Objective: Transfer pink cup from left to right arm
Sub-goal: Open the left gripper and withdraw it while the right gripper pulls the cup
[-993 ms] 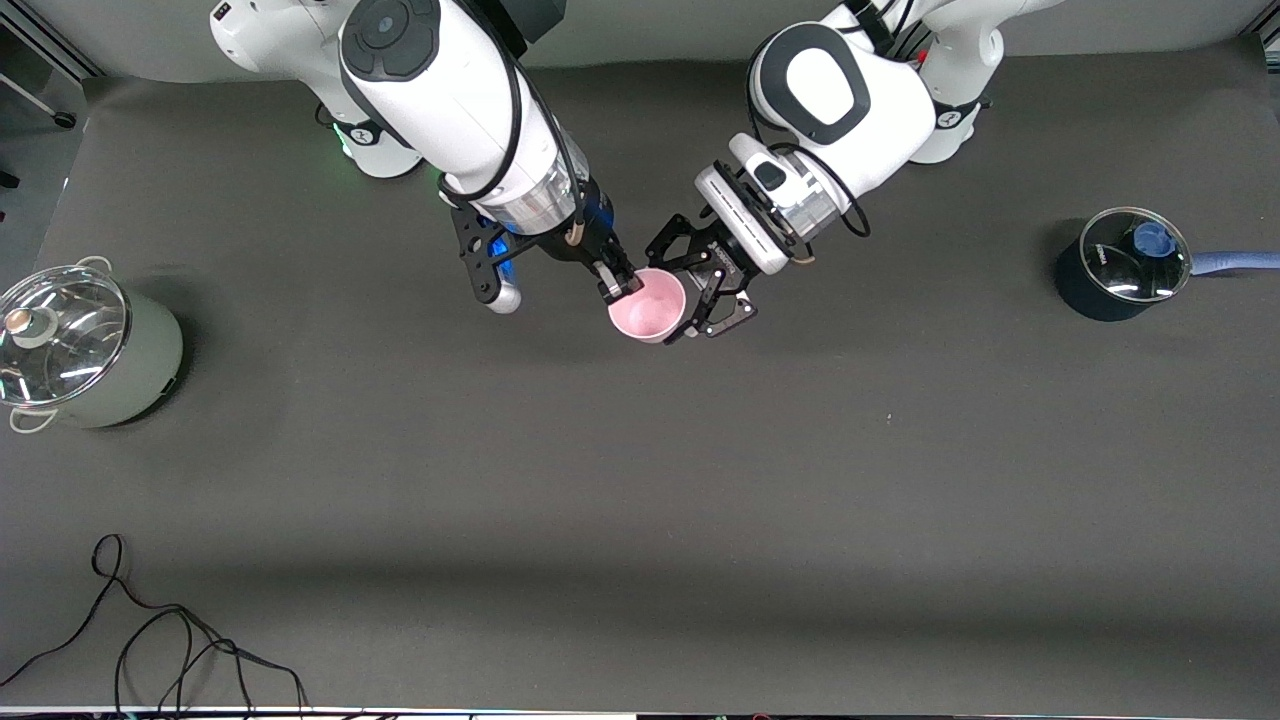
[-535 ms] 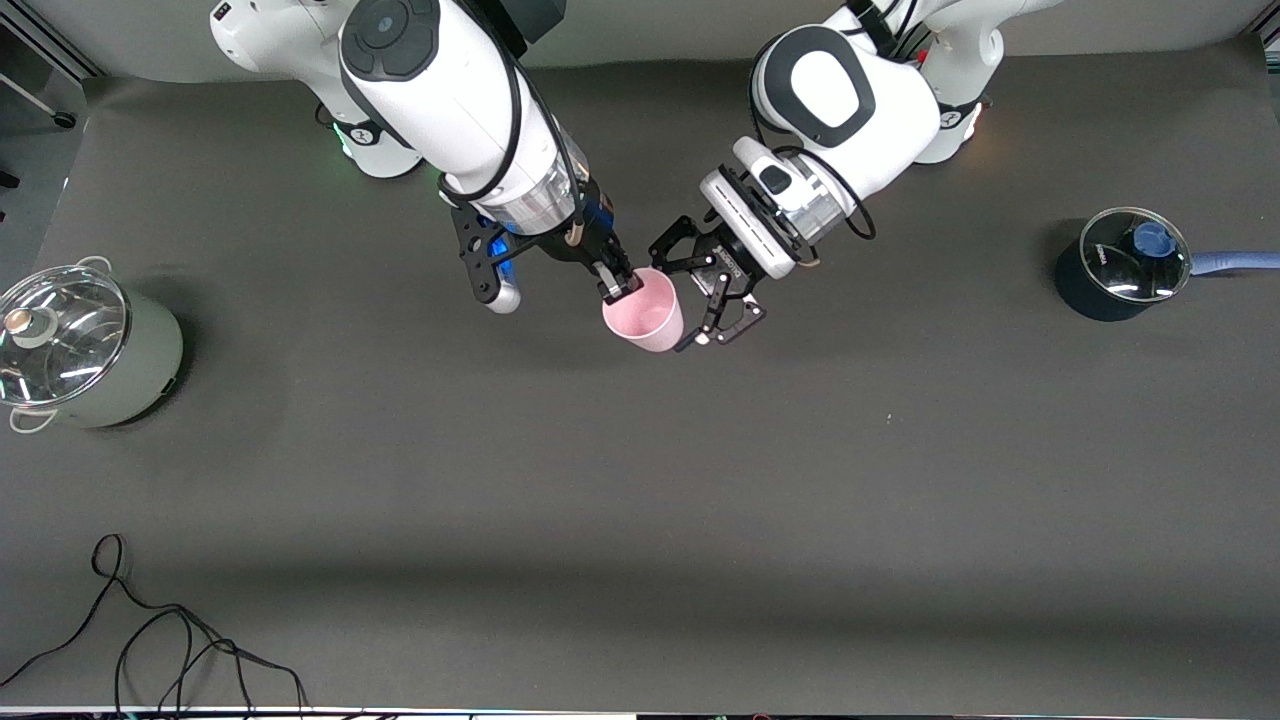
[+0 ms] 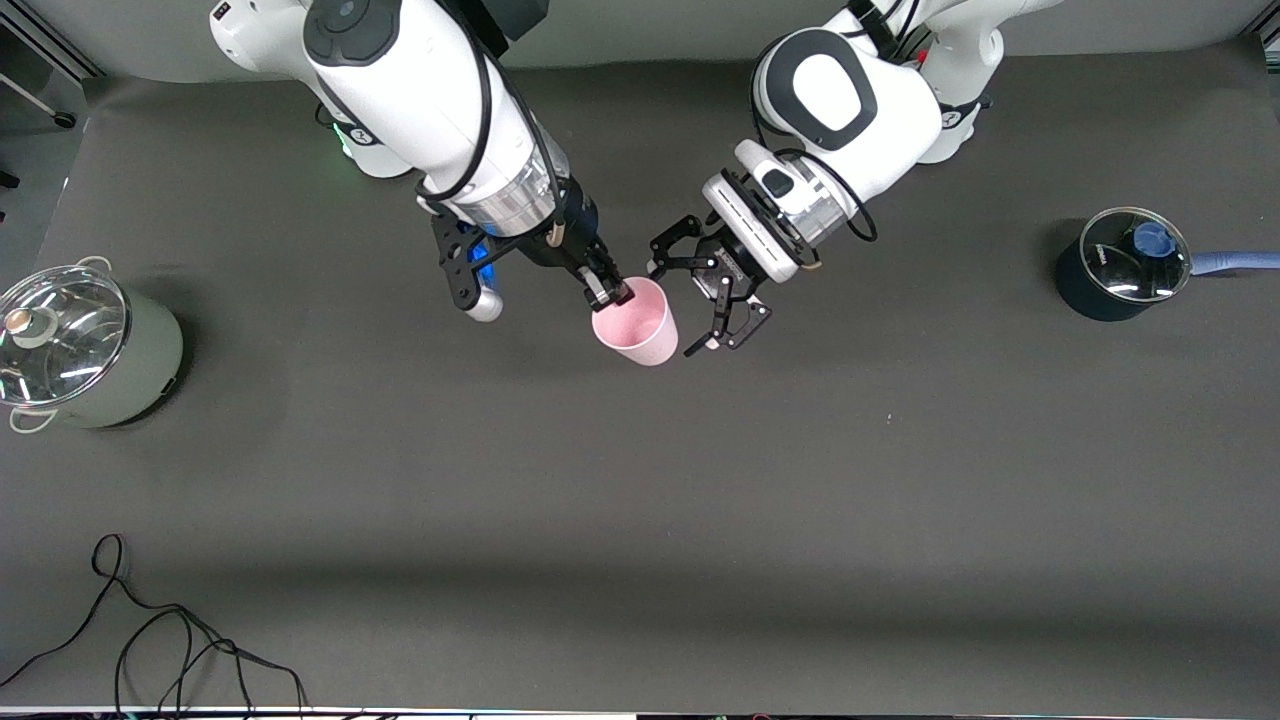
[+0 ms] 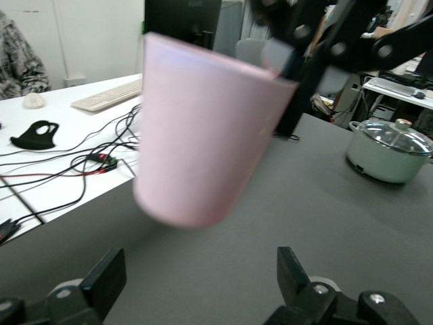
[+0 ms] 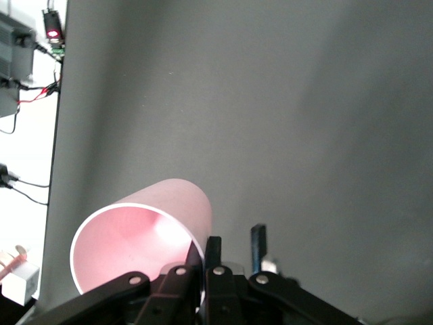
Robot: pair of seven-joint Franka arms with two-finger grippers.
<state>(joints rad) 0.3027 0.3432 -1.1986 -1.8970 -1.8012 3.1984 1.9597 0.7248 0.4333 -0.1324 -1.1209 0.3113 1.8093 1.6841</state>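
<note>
Pink cup hangs rim-pinched by your right end effector; left end effector, spread, clears it.

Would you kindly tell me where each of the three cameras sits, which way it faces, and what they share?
Front view: high above the table, facing both bases; shows both arms, the right hand pinching the pink cup, the left hand open beside it.
Left wrist view: on the left arm, facing the cup; its own fingertips show.
Right wrist view: on the right arm, looking down at the table; its fingers grip the rim.
All three share the cup.
</note>
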